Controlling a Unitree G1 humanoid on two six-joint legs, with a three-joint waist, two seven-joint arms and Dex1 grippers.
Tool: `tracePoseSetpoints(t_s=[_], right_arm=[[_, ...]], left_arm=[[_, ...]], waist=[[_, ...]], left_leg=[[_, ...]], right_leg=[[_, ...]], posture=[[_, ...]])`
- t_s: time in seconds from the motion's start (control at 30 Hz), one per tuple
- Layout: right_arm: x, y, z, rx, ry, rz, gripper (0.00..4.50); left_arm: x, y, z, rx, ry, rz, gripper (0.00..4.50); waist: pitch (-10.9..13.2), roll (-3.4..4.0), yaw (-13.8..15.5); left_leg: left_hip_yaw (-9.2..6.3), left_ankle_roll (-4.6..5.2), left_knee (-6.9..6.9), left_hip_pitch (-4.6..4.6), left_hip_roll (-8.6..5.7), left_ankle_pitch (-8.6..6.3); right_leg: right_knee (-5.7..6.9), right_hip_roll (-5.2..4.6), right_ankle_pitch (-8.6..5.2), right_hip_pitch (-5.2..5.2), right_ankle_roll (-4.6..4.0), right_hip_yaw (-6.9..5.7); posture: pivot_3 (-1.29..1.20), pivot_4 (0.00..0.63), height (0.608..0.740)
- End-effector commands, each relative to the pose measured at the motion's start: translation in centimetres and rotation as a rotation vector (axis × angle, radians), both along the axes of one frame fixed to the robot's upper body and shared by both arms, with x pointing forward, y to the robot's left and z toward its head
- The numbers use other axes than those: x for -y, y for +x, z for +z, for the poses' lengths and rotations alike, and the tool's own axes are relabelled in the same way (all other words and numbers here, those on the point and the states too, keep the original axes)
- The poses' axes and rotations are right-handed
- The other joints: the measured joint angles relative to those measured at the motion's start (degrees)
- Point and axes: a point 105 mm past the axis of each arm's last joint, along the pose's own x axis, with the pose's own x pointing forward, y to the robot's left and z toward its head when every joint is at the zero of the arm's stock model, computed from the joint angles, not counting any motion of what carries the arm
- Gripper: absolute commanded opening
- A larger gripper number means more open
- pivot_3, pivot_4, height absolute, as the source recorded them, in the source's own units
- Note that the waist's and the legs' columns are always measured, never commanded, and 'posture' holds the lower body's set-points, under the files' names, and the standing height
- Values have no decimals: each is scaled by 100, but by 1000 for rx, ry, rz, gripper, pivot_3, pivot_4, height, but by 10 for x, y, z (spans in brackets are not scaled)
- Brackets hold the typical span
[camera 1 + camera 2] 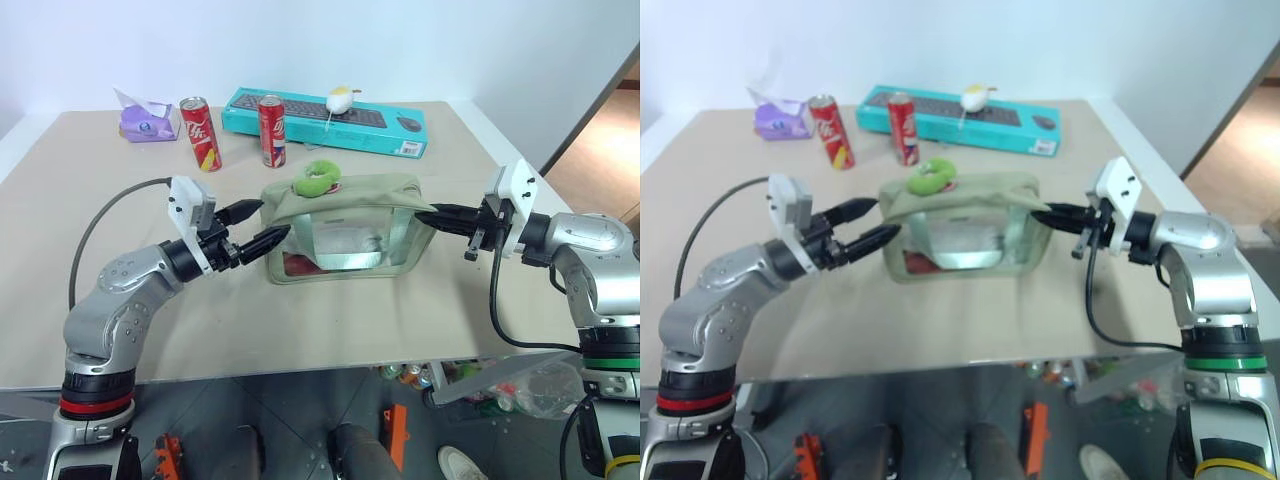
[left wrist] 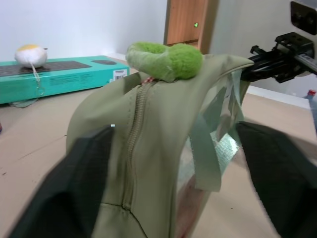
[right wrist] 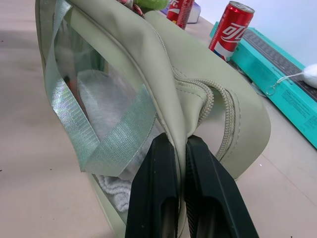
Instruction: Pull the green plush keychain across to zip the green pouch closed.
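Observation:
The pale green pouch (image 1: 340, 235) stands on the table's middle, its top zipper (image 2: 134, 124) running lengthwise. The lime-green plush keychain (image 1: 317, 177) rests on the pouch's top near its left end. My left gripper (image 1: 260, 225) is open, its two black fingers (image 2: 74, 183) straddling the pouch's left end, one on each side. My right gripper (image 1: 420, 215) is shut on a fold of fabric at the pouch's right end, seen up close in the right wrist view (image 3: 178, 141). White contents show through the clear panel (image 3: 99, 114).
Two red soda cans (image 1: 200, 132) (image 1: 272, 130) stand behind the pouch. A teal keyboard box (image 1: 400, 128) with a small white-and-yellow plush (image 1: 340, 99) lies along the back. A purple item (image 1: 148, 120) sits at the back left. The table's front edge (image 1: 300, 368) is near.

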Motion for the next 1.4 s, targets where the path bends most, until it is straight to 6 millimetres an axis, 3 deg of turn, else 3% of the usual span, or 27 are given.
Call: tracePoseSetpoints(t_s=[0.03,0.17,0.27,0.43,0.53,0.57,0.67,0.7,0.8,0.87,0.97,1.1,1.2,1.4], right_arm=[[-1,-2,12,46,-7,16,0],[-1,-3,12,45,-5,15,0],[-1,-4,11,36,0,16,0],[2,-9,11,-31,29,22,0],[2,-13,17,-18,33,40,1043],[3,-12,24,-4,39,35,1270],[-1,-8,52,56,65,37,2511],[-4,-8,59,70,73,45,2688],[-29,-12,79,91,95,126,3862],[-58,-12,92,133,100,199,4474],[-95,-11,99,131,128,285,4474],[-131,-13,85,91,104,400,4474],[-142,-9,75,75,84,425,4474],[-146,1,65,59,69,420,4474]], left_arm=[[2,0,5,41,5,1,2337],[2,3,5,42,12,2,918],[2,3,5,44,17,3,144],[1,5,5,44,24,-3,144],[1,5,4,39,35,-12,0],[2,5,3,37,41,-21,0],[4,4,1,31,53,-44,0],[4,3,1,29,53,-49,0],[5,2,0,27,63,-61,0],[5,2,-1,26,69,-65,0],[8,1,-2,25,76,-73,0],[10,2,-1,34,88,-63,0],[13,2,0,42,89,-73,0],[16,1,0,46,94,-72,0]], waist=[[0,0,-1],[0,0,-2],[0,0,-2],[0,0,-1],[0,0,-1],[0,0,0],[0,1,0],[1,1,-5],[0,1,3],[0,1,-12],[0,1,-8],[-1,-1,48],[-1,-1,51],[-1,-1,53]], left_leg=[[0,0,0,-1,0,0],[0,0,-1,-1,0,0],[1,0,0,-1,0,0],[0,0,-2,-1,0,0],[1,0,-2,-2,0,0],[1,0,-2,-2,0,0],[2,0,-1,-3,-2,0],[4,0,-2,-4,-1,0],[4,0,-3,-3,-1,0],[1,0,-5,-3,0,0],[3,0,-8,-2,4,0],[-6,0,-6,-20,3,0],[-5,-3,-4,-32,-5,-2],[-7,-3,-5,-32,-5,-3]], right_leg=[[0,0,0,-1,0,0],[0,0,0,-2,0,1],[0,0,0,-2,-1,1],[0,0,-1,-2,-1,1],[0,0,-1,-3,-1,1],[0,0,-1,-3,-1,1],[0,-2,-1,-5,0,2],[0,-1,-1,-7,0,4],[0,0,1,-9,-1,4],[0,0,-3,-8,-3,0],[0,3,-2,-11,-5,2],[-2,-3,-5,-15,-5,-10],[-8,-13,-3,-19,-4,-11],[-9,-13,-3,-21,-5,-14]], posture=[[0,150,740],[0,150,740],[0,150,740],[0,150,740],[0,150,740],[0,150,740],[0,150,740],[0,150,740],[0,150,740],[0,150,740],[0,150,740],[0,150,740],[0,150,740],[0,150,740]])
